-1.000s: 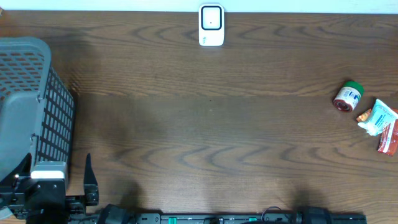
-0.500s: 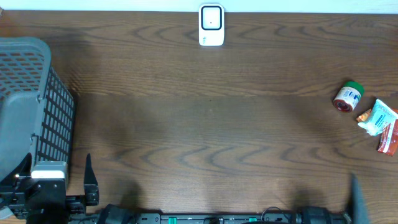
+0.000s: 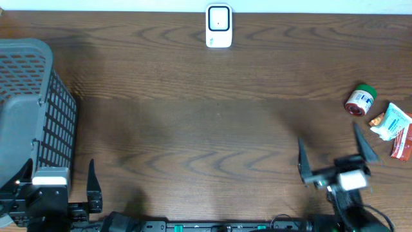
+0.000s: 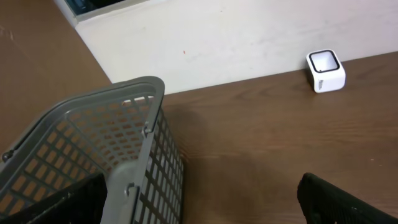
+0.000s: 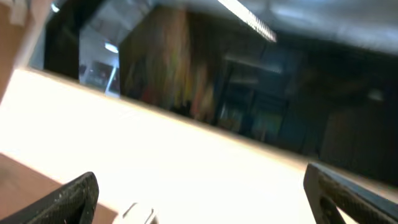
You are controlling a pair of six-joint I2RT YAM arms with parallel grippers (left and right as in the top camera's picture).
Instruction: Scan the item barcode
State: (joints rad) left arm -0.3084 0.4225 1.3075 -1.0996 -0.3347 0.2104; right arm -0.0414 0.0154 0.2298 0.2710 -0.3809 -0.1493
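Observation:
A white barcode scanner (image 3: 219,26) stands at the table's far edge; the left wrist view shows this scanner (image 4: 326,70) by the wall. Four small items lie at the right: a round container with a green lid (image 3: 359,100), a white and teal packet (image 3: 391,121), a red packet (image 3: 402,143) and an orange packet. My right gripper (image 3: 331,154) is open and empty, a little in front and left of them. Its wrist view is blurred and aimed at the wall, with the open right gripper (image 5: 211,199) at the bottom. My left gripper (image 3: 59,166) is open at the front left, as the left gripper (image 4: 199,205) shows in its own view.
A grey mesh basket (image 3: 29,109) fills the left side of the table, and the basket (image 4: 93,143) lies right under the left gripper's left finger. A pale wall runs behind the table's far edge.
The right arm has come up from the front edge into the overhead view, toward the items on the right. The left arm and all objects have stayed still.

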